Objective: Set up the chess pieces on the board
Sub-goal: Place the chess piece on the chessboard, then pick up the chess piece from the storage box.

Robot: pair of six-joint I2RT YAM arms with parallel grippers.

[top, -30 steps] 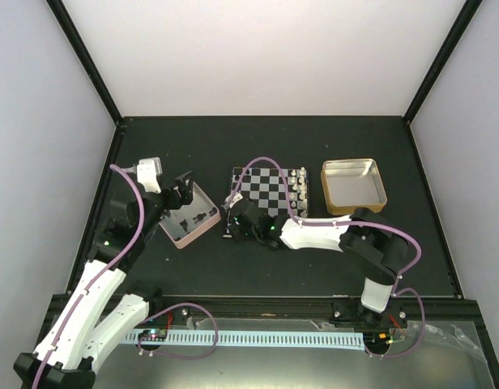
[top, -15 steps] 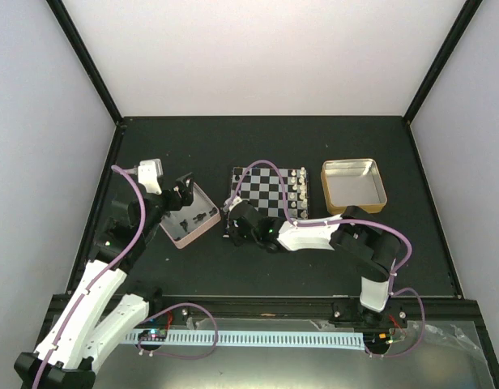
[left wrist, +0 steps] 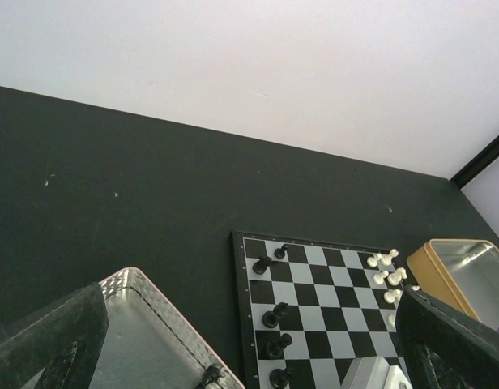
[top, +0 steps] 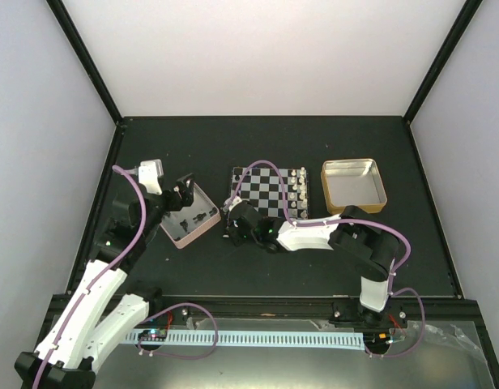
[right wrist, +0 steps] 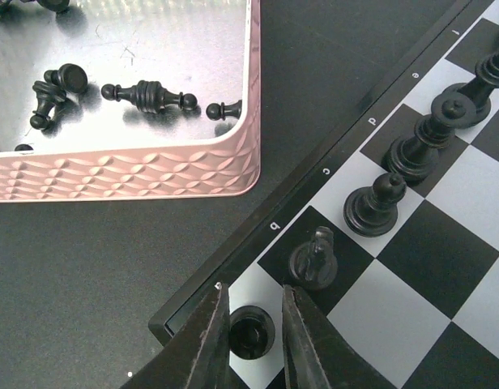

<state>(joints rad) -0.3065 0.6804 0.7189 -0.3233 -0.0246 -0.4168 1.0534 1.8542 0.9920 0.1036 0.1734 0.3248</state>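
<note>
right gripper [right wrist: 253, 312] released, jaws just off the small black chess piece [right wrist: 251, 332] upright dead between them on glossy black-and-silver checkered board [right wrist: 420, 251] corner square; exit straight up

Table [top: 193, 146]: board [top: 266, 188], pink tin [top: 200, 232], gold tin [top: 352, 186]

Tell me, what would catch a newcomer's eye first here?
The small chessboard in the middle of the dark table, where the right arm's fingers straddle a black piece standing on a corner square. Just left of the board, a pink-rimmed tin holds more black pieces lying on their sides, and white pieces line the board's right edge.
</note>
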